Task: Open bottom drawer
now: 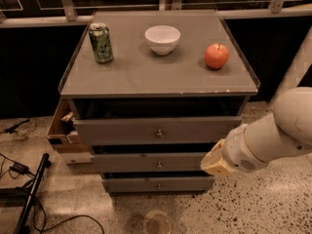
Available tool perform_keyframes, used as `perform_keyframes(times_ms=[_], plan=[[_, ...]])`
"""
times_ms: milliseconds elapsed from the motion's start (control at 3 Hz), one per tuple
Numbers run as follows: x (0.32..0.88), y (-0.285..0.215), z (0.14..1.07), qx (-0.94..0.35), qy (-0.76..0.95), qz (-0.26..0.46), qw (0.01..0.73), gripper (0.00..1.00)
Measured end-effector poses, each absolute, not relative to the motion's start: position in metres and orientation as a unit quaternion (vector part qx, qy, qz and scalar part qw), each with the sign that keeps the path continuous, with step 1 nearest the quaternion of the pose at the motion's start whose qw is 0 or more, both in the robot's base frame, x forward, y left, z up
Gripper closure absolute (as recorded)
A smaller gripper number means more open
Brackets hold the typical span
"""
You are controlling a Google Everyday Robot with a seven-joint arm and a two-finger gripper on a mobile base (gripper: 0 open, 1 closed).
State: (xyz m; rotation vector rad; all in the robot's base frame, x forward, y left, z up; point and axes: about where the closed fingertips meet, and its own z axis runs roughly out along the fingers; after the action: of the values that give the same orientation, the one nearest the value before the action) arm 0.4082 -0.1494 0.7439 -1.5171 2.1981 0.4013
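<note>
Our end effector [213,164] hangs right of the middle drawer [131,163]; we cannot tell its state. The bottom drawer [131,184] sits lowest, just below-left. Approaching this high, we might snag the middle front instead.

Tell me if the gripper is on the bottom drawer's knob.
No, the gripper hangs above the right end of the bottom drawer, well clear of its knob.

No legible text
The can [101,43] bears green printing that cannot be read; the gripper [213,164] hangs at the right end of the drawer fronts, just above the right corner of the bottom drawer [158,184].
</note>
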Motion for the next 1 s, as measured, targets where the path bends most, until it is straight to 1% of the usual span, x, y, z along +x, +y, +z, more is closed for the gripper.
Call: perform_keyframes(times_ms=[333,667,1000], plan=[[0.408,-0.150,0.743,-0.549,0.793,0.143,0.220,1.00],[0.409,-0.156,0.699,-0.564,0.782,0.127,0.234,1.00],[0.417,-0.169,0.614,-0.572,0.773,0.126,0.244,1.00]])
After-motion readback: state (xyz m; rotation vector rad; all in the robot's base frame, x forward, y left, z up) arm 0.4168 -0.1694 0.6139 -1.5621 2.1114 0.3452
